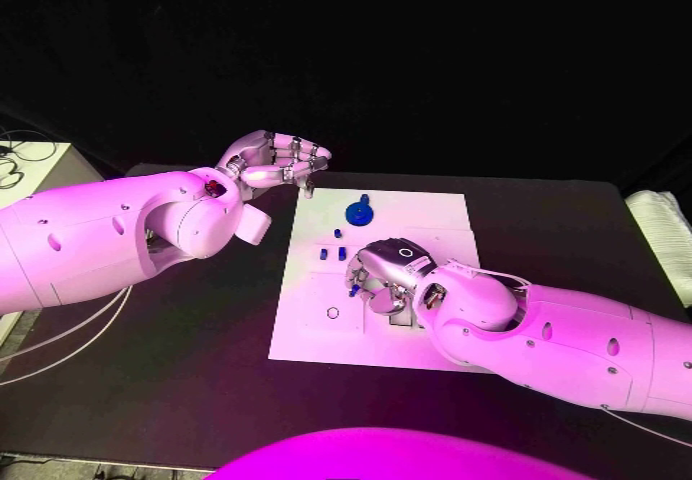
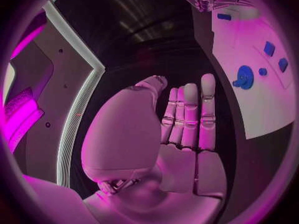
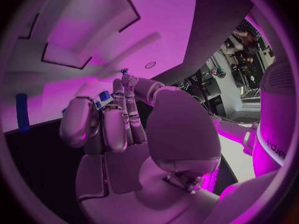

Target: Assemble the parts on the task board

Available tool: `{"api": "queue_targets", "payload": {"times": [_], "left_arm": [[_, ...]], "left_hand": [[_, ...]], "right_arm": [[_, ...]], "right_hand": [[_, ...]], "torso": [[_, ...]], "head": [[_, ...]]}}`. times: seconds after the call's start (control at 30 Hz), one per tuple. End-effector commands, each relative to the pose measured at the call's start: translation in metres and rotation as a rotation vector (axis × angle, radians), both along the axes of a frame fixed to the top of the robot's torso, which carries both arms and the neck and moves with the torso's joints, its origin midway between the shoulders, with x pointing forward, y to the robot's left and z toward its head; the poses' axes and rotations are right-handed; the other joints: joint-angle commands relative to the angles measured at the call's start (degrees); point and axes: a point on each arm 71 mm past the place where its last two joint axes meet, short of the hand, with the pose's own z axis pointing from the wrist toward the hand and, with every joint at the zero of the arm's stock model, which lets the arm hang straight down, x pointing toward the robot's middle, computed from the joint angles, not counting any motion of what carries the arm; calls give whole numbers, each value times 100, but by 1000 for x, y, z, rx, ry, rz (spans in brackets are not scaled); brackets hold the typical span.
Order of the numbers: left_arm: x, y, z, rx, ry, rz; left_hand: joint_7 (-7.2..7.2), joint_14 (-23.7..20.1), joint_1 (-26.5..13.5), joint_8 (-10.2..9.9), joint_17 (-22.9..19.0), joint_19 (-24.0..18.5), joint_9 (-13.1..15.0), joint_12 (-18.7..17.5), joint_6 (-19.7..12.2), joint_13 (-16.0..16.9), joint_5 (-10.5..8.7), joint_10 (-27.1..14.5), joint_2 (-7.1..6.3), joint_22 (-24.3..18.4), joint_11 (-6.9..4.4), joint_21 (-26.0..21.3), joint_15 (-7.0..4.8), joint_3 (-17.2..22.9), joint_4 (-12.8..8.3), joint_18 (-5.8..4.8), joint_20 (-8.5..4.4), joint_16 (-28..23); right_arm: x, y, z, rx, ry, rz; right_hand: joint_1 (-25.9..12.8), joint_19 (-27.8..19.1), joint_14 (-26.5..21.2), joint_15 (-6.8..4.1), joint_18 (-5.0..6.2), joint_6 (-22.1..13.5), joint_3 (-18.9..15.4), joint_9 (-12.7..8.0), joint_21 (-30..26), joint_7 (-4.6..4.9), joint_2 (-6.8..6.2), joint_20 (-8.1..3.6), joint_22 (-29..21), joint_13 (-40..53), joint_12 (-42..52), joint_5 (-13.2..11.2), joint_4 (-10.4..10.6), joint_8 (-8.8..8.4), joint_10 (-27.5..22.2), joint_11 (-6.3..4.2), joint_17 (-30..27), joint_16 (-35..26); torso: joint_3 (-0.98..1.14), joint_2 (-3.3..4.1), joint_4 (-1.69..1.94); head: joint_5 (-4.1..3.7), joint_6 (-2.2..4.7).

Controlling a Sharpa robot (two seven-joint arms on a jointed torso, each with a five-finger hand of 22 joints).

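The table [image 1: 577, 230] is black and plain, and the board [image 1: 418, 215] on it is white, marked with thin dark outlines. The gear [image 1: 358, 212] and the small pegs [image 1: 335, 253] are blue. Both hands, left [image 1: 281, 160] and right [image 1: 387, 270], are silver on white arms.
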Motion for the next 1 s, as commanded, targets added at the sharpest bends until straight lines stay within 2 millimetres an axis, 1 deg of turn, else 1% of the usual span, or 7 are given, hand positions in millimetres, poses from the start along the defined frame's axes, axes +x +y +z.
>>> {"api": "queue_targets", "payload": {"times": [0.03, 0.2, 0.33, 0.73, 0.83, 0.97, 1.0], "left_arm": [[0, -1, 1, -8, 1, -8], [0, -2, 1, -8, 3, -10], [-1, -2, 1, -9, 4, -12], [-1, -2, 1, -11, 6, -13], [-1, -2, 1, -12, 6, -14], [-1, -2, 1, -12, 6, -14], [-1, -2, 1, -12, 6, -15]], "left_hand": [[12, 4, -1, -1, 9, 12, 8, -23, -40, -2, -17, -46, -46, -8, -8, -27, 50, 3, 33, 72, 10, -31], [12, 3, 0, 1, 11, 11, 9, -25, -42, -1, -17, -50, -46, -9, -7, -28, 51, 3, 32, 72, 10, -32], [12, 3, 0, 1, 11, 11, 9, -25, -42, -1, -17, -50, -46, -9, -7, -28, 51, 3, 32, 72, 10, -32], [12, 0, 3, 5, 15, 10, 14, -29, -43, -1, -16, -59, -46, -9, -5, -30, 53, 3, 30, 73, 12, -36], [12, 0, 3, 5, 15, 10, 14, -29, -43, -1, -16, -59, -46, -9, -5, -30, 53, 3, 30, 73, 12, -36], [12, 0, 3, 5, 15, 10, 14, -29, -43, -1, -16, -59, -46, -9, -5, -30, 53, 3, 30, 73, 12, -36], [12, 0, 3, 5, 15, 10, 14, -29, -43, -1, -16, -59, -46, -9, -5, -30, 53, 3, 30, 73, 12, -36]], "right_arm": [[-1, 2, -1, -18, -8, 9], [0, 2, -2, -25, -10, 5], [1, 2, -4, -42, -9, 3], [0, 4, -8, -95, -10, 21], [-1, 6, -8, -102, -6, 34], [-3, 8, -9, -99, 0, 53], [-3, 8, -9, -98, 3, 56]], "right_hand": [[-22, -10, 274, -22, -44, 45, 33, 13, -1, 4, 57, -29, 8, 6, 23, 16, 5, 21, 146, -103, -7, 14], [-22, -10, 274, -22, -44, 45, 33, 13, -1, 4, 57, -29, 8, 6, 23, 16, 5, 21, 146, -103, -7, 14], [-22, -10, 274, -22, -44, 45, 33, 13, -1, 4, 57, -29, 8, 6, 23, 16, 5, 21, 146, -103, -7, 14], [-27, -13, 273, -21, -44, 40, 38, 20, -1, 6, 59, -29, 9, 7, 18, 17, -2, 23, 147, -101, -10, 15], [-30, -11, 273, -20, -46, 38, 38, 22, 7, 7, 59, -29, 19, 7, 16, 15, -3, 23, 147, -100, -11, 15], [-79, -39, 262, -7, -39, -1, 21, 39, -29, 22, 32, -20, -20, 1, -20, -9, -11, 16, 108, -84, -52, -7], [-136, -56, 256, 8, -36, -31, -19, 54, -46, 32, -4, -7, -34, -7, -50, -12, -7, 9, 70, -69, -72, -14]], "torso": [[-2, 1, 3], [-7, 6, 8], [-2, 5, 6], [-4, 5, -5], [-3, 3, 0], [-2, -1, 3], [-2, -1, 3]], "head": [[-2, 5], [-8, 6], [-10, -3], [-25, -25], [-27, -35], [-32, -41], [-32, -41]]}}
